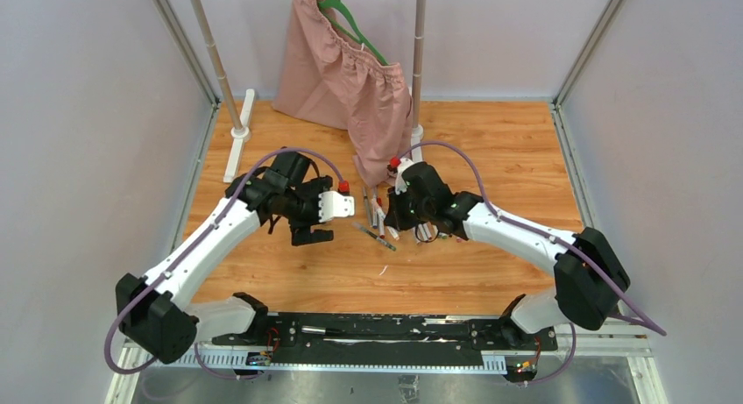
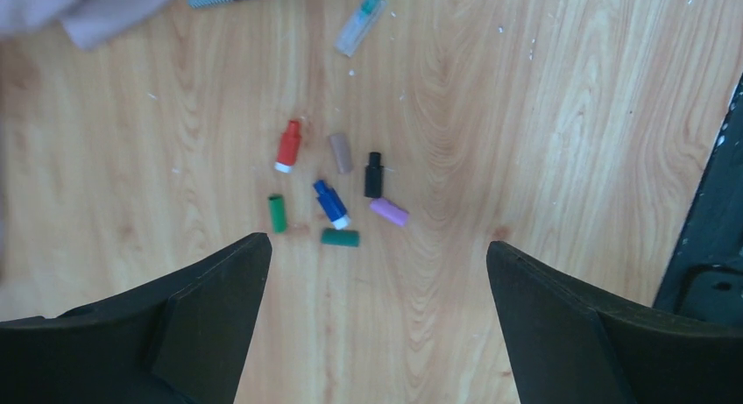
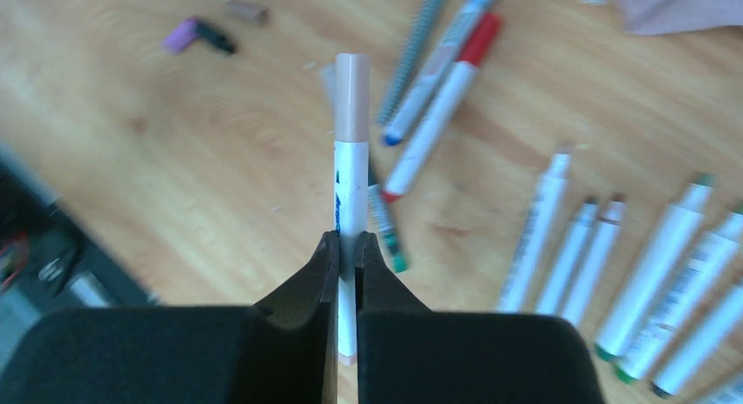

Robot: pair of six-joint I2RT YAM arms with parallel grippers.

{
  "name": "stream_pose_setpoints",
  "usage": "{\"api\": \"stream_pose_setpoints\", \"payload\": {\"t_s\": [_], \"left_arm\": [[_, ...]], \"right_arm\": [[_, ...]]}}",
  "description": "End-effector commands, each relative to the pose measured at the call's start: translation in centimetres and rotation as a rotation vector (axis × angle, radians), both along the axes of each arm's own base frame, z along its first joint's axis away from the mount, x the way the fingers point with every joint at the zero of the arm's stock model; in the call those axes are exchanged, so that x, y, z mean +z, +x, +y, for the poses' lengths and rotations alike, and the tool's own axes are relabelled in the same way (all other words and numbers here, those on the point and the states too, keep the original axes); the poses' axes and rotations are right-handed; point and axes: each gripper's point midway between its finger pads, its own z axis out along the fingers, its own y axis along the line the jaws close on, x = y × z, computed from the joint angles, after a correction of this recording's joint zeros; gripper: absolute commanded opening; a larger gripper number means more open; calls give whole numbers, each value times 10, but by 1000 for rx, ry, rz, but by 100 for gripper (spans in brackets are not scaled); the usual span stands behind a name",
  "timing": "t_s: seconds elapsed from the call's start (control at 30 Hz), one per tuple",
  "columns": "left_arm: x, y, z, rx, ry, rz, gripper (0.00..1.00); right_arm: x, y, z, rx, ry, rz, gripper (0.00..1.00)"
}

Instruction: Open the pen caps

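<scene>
Right hand [image 3: 347,243] clamps one tan-capped pen [image 3: 351,172]; left hand [image 2: 377,244] wide above seven loose caps [image 2: 330,202].

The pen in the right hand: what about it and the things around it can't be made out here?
- Right wrist view: a part of the pen is hidden between the fingers of the right hand; its print is blurred.
- Right wrist view: the markers at far right are cut off by the frame edge.
- Top view: the pen caps are too small to find.

Left fingers [image 2: 210,325] spread wide; right fingers [image 3: 307,299] pinched together.
</scene>
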Motion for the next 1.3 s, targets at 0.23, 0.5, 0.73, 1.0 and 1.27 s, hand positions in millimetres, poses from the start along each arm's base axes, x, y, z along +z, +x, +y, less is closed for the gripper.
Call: {"api": "stream_pose_setpoints", "payload": {"t_s": [0.23,0.5,0.73,1.0,1.27], "left_arm": [[52,-25,-27,-415,-87,-311,100],[47,-33,-33,-553,-43,-376,99],[45,-24,-29,-557,39,-402,69],[36,-26,-29,-564,61,-381,56],[38,-26,-30,-551,57,-378,24]], "right_arm": [[64,-94,60,475,310,320,0],[85,-104,87,578,380,404,0],[90,-104,95,596,403,421,0],[93,-101,104,598,436,442,0],[95,-95,112,584,455,445,0]]}}
